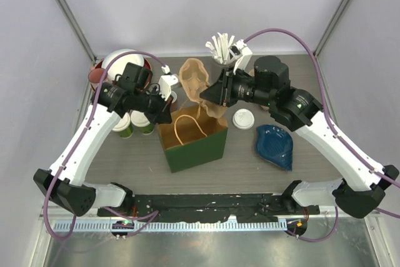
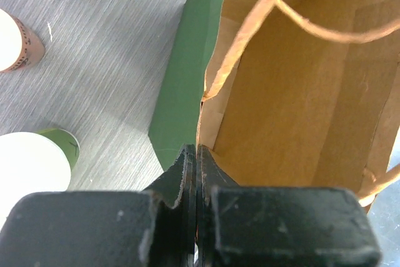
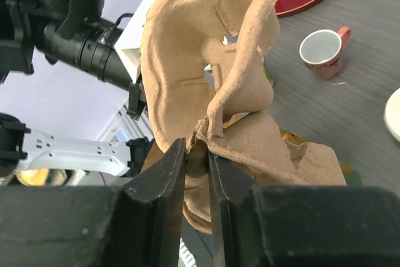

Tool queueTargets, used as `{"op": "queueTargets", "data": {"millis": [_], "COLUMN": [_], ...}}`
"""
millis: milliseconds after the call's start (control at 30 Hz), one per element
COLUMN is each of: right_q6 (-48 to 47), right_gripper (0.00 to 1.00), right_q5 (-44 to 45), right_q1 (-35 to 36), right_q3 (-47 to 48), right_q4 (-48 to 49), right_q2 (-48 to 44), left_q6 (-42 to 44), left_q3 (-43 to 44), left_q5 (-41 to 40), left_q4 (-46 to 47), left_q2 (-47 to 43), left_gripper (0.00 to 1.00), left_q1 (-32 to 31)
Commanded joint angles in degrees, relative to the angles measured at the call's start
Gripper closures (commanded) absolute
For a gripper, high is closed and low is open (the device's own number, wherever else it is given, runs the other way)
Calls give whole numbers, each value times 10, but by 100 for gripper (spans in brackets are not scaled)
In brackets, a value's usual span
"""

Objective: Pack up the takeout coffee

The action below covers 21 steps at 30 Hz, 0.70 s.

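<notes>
The whole table (image 1: 250,161) is viewed from above and behind the arm bases, looking down. The left wrist view is aimed along the left claw (image 2: 195,154), very near the rim of the green paper bag (image 2: 181,73). The right wrist view is aimed along the right claw (image 3: 197,154), near the pulp carrier (image 3: 200,60). Both objects are shared with the overhead view.

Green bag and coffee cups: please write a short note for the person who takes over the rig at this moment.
Left tool: shut on the rim of the green paper bag, holding it open.
Right tool: shut on the brown pulp cup carrier, over the bag's far edge.
Two lidded green cups stand left of the bag; a loose white lid lies to its right.
Done: bag open; the part of its inside in view is empty.
Left: carrier and cups into the bag.
</notes>
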Motion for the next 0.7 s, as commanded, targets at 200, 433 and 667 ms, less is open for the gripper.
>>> {"op": "queueTargets", "data": {"millis": [200,433,667], "right_q6": [-148,-169,-156], "right_gripper": [99,99,99], "right_q5": [-67,-125,-93], "right_q1": [13,13,14], "right_q3": [-33,-38,-21], "right_q4": [-33,-40,-17], "right_q2": [-86,-75,-29], "left_q6": [-16,-18,-21], "left_q3": [-16,-10,-6], "left_q5": [14,15,43], "left_q4": [44,44,38], "left_q2": [-22,-27,-33], "left_gripper": [100,100,100], "left_q1": [-2,-2,-2]}}
